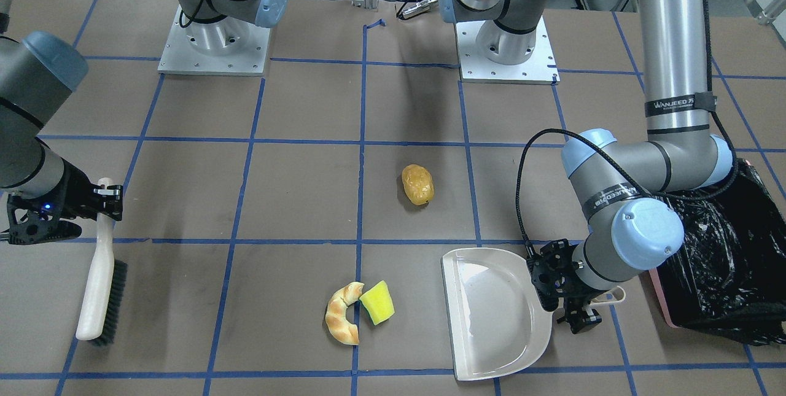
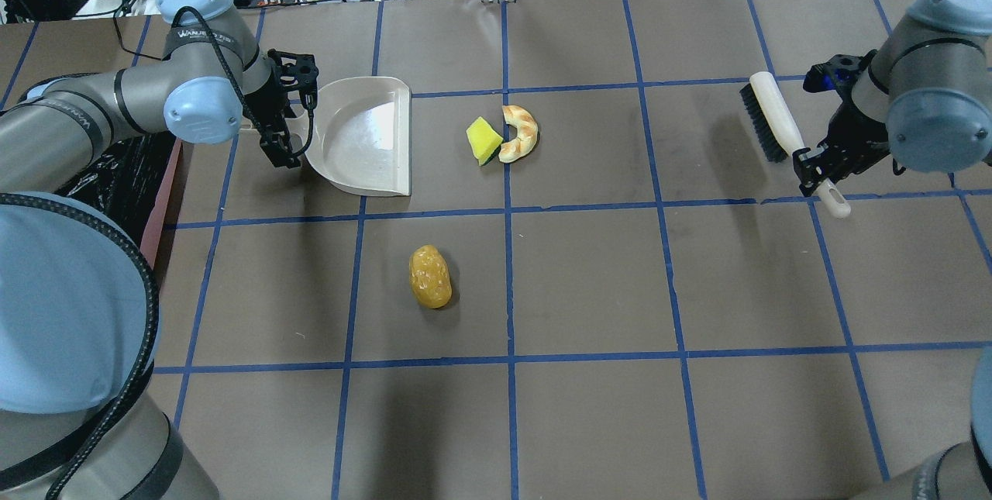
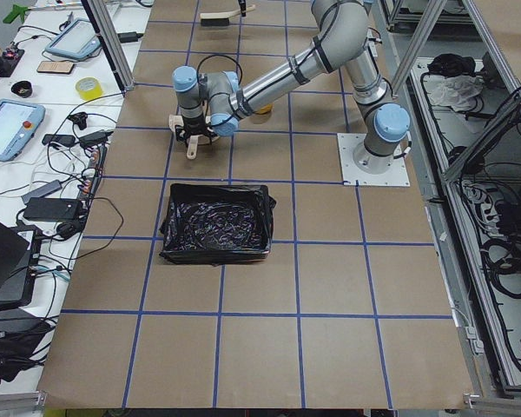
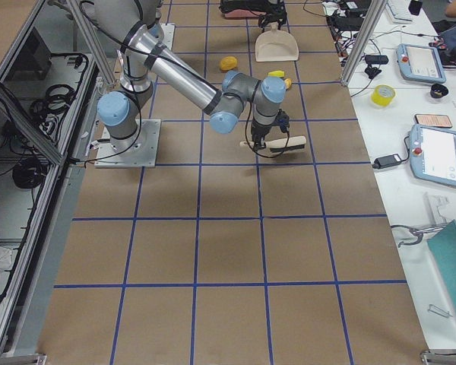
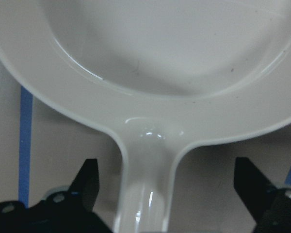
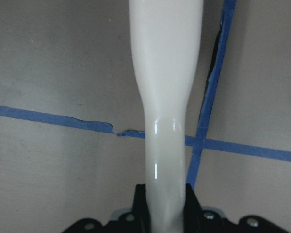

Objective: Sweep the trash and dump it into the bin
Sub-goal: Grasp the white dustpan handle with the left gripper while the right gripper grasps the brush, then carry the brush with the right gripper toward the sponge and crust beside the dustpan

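The yellow-brown potato-like piece (image 1: 417,184) lies mid-table, apart from the rest. The tan croissant piece (image 1: 342,321) and the yellow-and-green sponge (image 1: 377,302) lie touching each other, a short way from the open mouth of the empty beige dustpan (image 1: 494,313). My left gripper (image 1: 568,298) is open, its fingers (image 5: 87,184) standing on either side of the dustpan's handle (image 5: 145,194). My right gripper (image 1: 109,196) is shut on the handle of the beige brush (image 1: 101,285), far from the trash. The pink bin (image 1: 724,261) with its black bag stands beside my left arm.
Both arm bases (image 1: 215,46) stand at the robot's side of the table. Blue tape lines (image 2: 508,283) grid the brown table top. Open table lies between the brush (image 2: 771,124) and the croissant (image 2: 521,133). Cables and tablets lie beyond the table edge (image 3: 35,122).
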### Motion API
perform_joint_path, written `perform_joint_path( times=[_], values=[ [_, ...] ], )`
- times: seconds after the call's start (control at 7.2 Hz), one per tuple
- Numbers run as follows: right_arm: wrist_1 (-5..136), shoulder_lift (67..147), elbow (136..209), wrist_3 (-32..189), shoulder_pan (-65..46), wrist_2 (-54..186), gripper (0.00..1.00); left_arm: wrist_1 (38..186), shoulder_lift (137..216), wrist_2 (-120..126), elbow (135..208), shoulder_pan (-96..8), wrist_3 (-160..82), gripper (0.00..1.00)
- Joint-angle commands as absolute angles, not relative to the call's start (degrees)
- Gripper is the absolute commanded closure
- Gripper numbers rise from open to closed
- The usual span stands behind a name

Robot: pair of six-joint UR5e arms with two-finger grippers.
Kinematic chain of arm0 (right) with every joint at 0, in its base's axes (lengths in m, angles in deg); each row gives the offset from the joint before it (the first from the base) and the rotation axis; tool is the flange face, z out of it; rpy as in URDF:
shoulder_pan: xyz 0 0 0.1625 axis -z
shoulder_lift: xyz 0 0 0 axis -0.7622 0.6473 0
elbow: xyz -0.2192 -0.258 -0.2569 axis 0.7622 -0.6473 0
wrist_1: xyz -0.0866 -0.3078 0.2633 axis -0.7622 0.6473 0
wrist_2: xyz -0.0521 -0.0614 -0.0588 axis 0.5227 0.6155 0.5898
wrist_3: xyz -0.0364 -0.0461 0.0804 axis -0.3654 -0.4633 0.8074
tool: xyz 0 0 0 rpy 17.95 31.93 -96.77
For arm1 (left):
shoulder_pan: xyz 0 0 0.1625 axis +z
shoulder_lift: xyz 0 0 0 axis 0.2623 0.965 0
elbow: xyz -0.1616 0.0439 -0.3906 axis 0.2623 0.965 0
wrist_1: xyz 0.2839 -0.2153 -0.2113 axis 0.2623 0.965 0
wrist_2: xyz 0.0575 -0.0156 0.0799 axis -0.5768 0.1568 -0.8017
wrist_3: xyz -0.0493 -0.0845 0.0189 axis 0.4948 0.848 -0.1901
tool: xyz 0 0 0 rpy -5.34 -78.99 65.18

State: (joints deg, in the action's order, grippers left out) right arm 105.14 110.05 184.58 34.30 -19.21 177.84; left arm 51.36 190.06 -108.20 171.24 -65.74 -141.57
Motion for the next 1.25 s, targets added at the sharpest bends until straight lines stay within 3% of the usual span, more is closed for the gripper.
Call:
perform_joint_path(
  times=[0.0,0.14,0.28,0.42,0.69,1.11],
  values=[
    [104.4,109.9,184.1,44.6,-25.3,175.8,1.00,47.2,190.4,-105.1,171.9,-66.6,-141.7,0.38],
    [104.8,110.0,184.0,50.2,-29.9,175.9,1.00,46.4,190.5,-105.1,172.5,-66.8,-142.0,0.57],
    [105.2,110.0,184.0,55.6,-35.5,176.1,1.00,46.3,190.3,-105.2,173.3,-66.8,-142.2,0.68],
    [105.4,109.4,183.1,60.9,-39.8,176.5,1.00,45.6,190.4,-105.2,173.4,-66.8,-142.2,0.69],
    [104.7,107.3,180.9,67.9,-45.6,176.9,1.00,45.6,190.3,-105.2,173.4,-66.8,-142.2,0.99],
    [104.8,104.4,178.3,73.8,-50.6,177.9,1.00,45.7,189.9,-105.8,173.4,-68.5,-142.3,1.00]
  ],
)
